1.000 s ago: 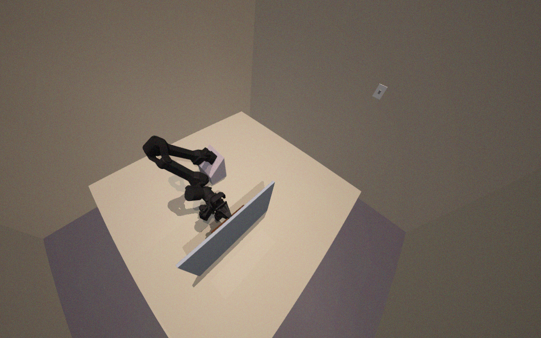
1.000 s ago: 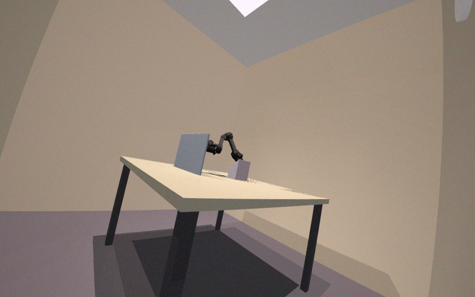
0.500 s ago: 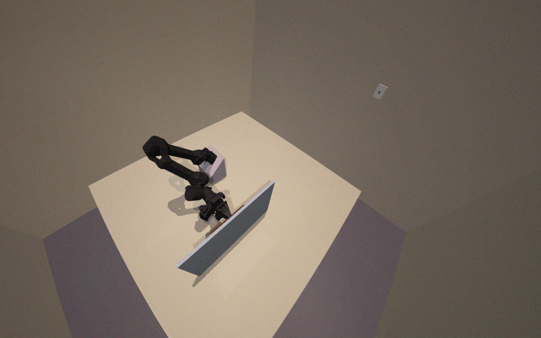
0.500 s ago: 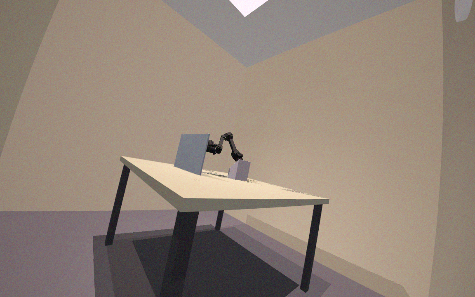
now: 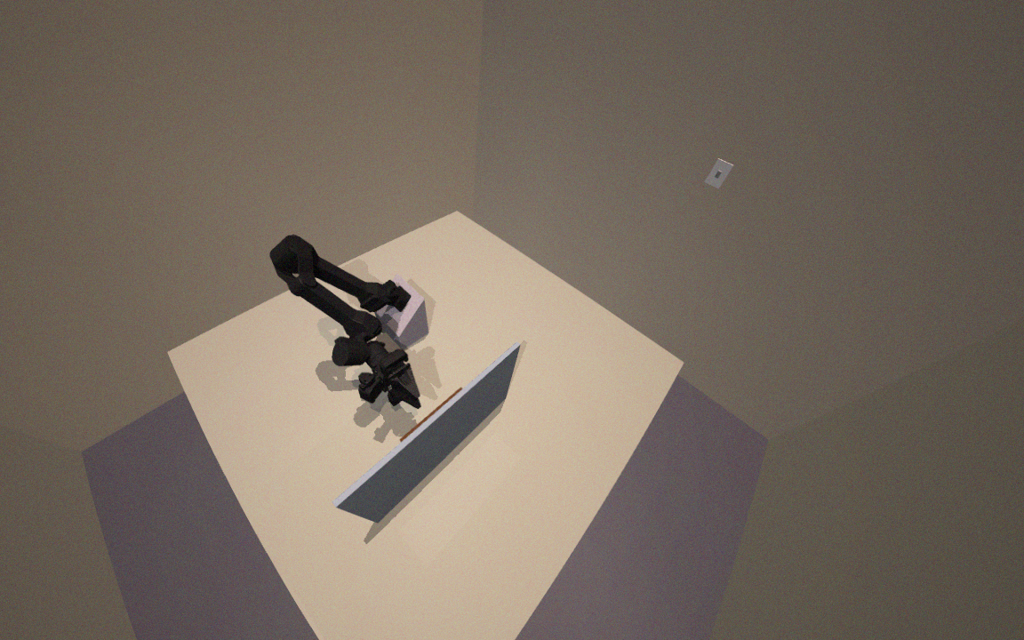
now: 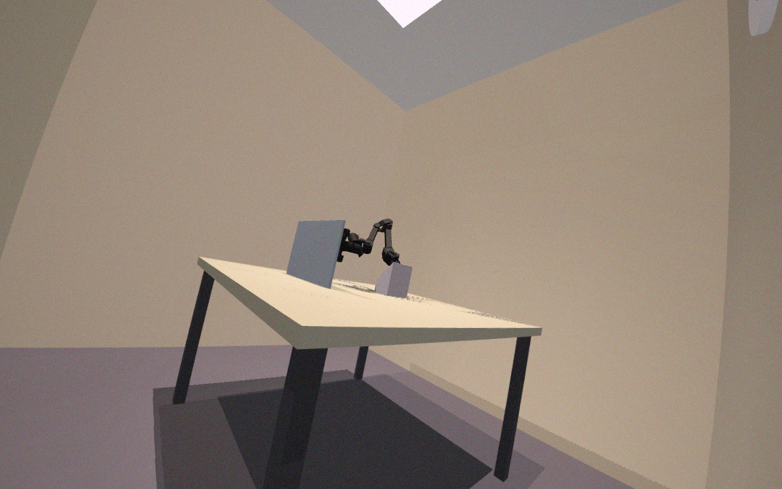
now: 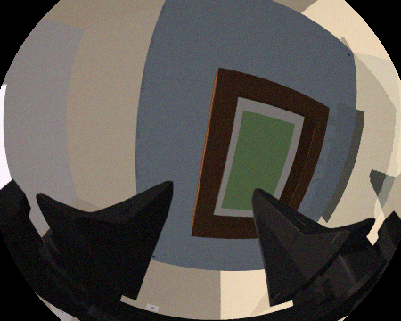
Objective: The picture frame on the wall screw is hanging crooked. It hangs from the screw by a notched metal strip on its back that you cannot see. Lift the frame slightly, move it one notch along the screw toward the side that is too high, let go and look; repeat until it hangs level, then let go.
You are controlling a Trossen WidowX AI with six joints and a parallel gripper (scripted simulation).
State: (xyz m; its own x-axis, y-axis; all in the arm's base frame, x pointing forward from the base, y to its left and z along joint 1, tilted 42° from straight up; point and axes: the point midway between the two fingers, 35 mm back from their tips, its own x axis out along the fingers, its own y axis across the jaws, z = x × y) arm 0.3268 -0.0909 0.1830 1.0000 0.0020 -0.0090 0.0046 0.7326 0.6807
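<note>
A brown picture frame (image 7: 225,143) with a grey mat and green picture hangs on the blue-grey wall panel (image 7: 177,95) (image 5: 436,437) (image 6: 315,252). In the wrist view the frame looks tilted. From the top view only its thin brown top edge (image 5: 429,415) shows. My gripper (image 7: 214,192) (image 5: 408,394) (image 6: 341,249) is open and drawn back from the frame; its fingers stand apart in front of the frame's lower part and hold nothing. The screw and the notched strip are hidden behind the frame.
The panel stands upright on a beige table (image 5: 580,397) (image 6: 351,316). The arm's pale block base (image 5: 412,314) (image 6: 395,280) stands behind the gripper. A light switch (image 5: 717,172) is on the far room wall.
</note>
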